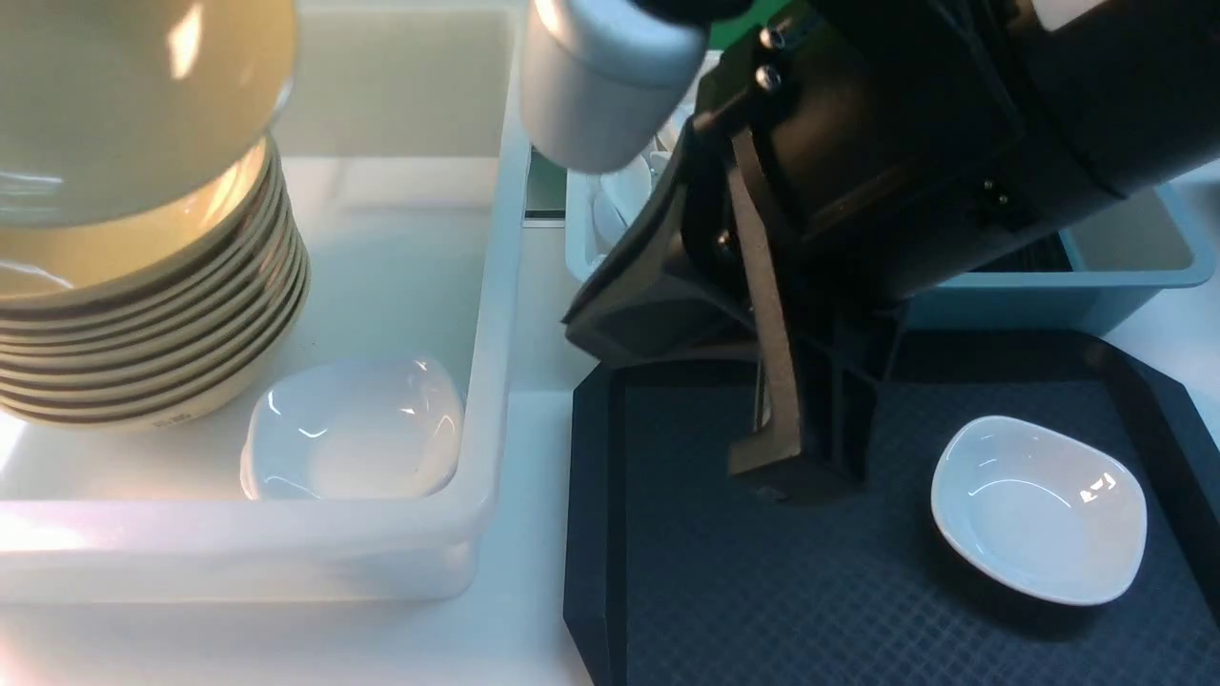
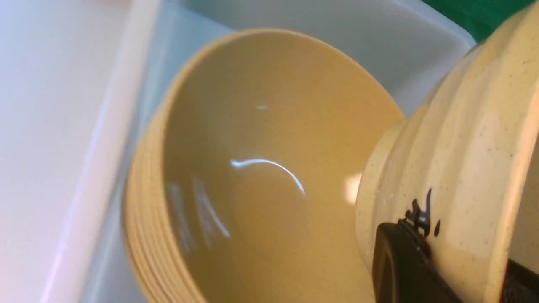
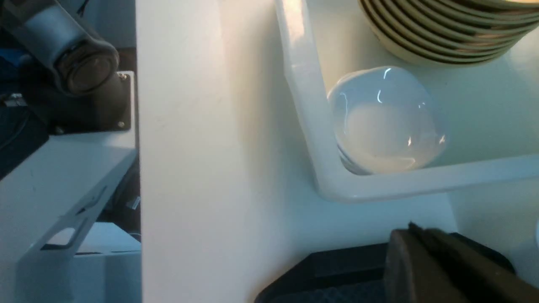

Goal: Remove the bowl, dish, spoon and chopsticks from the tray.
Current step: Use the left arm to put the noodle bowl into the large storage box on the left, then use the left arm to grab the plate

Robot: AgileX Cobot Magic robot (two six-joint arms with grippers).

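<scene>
Yellow bowl [image 2: 459, 160] edge pinched by left gripper [image 2: 454, 269], right gripper [image 3: 421, 252] pressed together, above tray [image 1: 762, 591]

Surroundings Inspected: Tubs and Stored Crockery

A white tub [image 1: 229, 562] stands on the pale table [image 1: 534, 457], at the left of the front view. Inside it, a stack of yellow-tan bowls [image 1: 152, 391] sits nested and upright. Near the stack, in the tub's near right corner, lie nested small white dishes [image 1: 357, 429]. Farther back, a light-blue container [image 1: 577, 233] holds white spoons [image 1: 629, 191], partly hidden. A blue-grey tub [image 1: 1029, 305] at right contains dark items [image 1: 1034, 257], unidentifiable. Green material [image 2: 467, 17] shows beyond the white tub.
</scene>
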